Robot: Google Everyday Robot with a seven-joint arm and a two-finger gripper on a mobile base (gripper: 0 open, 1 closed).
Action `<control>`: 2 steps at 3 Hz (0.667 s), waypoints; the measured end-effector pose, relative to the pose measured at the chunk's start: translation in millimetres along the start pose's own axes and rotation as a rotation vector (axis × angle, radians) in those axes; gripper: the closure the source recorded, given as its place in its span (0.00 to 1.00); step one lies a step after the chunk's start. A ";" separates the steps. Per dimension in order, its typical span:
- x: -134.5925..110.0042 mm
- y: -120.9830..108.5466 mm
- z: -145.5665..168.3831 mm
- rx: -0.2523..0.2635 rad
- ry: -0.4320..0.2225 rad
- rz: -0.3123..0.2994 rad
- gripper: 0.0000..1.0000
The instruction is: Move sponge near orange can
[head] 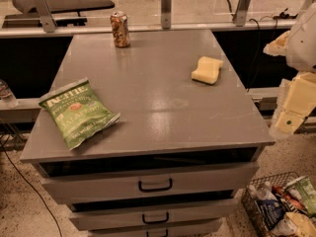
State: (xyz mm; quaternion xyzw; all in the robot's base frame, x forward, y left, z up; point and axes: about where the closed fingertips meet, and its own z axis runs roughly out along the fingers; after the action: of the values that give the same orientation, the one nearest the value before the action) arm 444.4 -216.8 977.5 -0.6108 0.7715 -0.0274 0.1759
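Observation:
The pale yellow sponge [207, 69] lies flat on the grey cabinet top [148, 98], toward the right back. The orange can [120, 29] stands upright at the back edge, left of centre, well apart from the sponge. My gripper [291, 107] hangs at the right edge of the view, beyond the cabinet's right side, higher than and to the right of the sponge. It touches nothing.
A green chip bag [76, 112] lies at the front left of the top. The cabinet has drawers with black handles [155, 185] in front. A wire basket [281, 206] of packets sits on the floor at lower right. A rail [148, 27] runs behind the cabinet.

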 end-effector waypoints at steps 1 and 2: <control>0.0 0.0 -0.1 0.000 0.000 0.000 0.00; -0.7 -5.5 4.2 -0.005 -0.018 0.000 0.00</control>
State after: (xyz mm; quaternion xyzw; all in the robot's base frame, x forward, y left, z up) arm 450.9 -216.8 975.1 -0.6114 0.7700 -0.0197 0.1814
